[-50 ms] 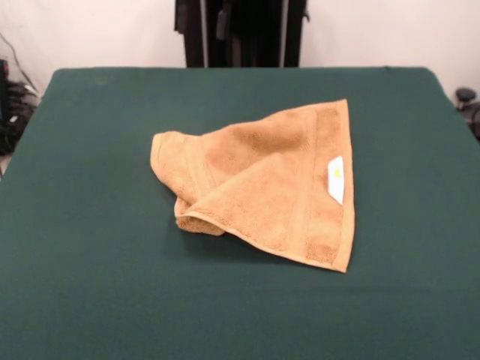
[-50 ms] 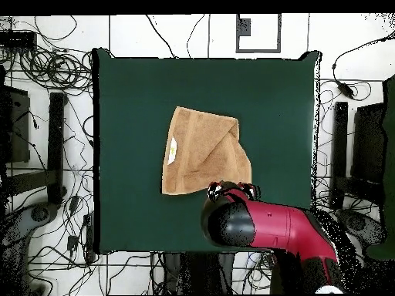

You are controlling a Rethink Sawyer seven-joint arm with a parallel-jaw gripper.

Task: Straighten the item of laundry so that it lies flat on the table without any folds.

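Folded towel (image 1: pixel 266 184) tapers leftward in front view, straight labelled edge right; tool's opening unclear.

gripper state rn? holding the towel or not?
Gripper: cannot be told. The arm covers it from overhead beside the towel, and the front view does not show it.

Tan-orange towel (image 1: pixel 262 187) mid-table (image 1: pixel 90 285), folded over itself, left end bunched, white label (image 1: pixel 336 179) up.
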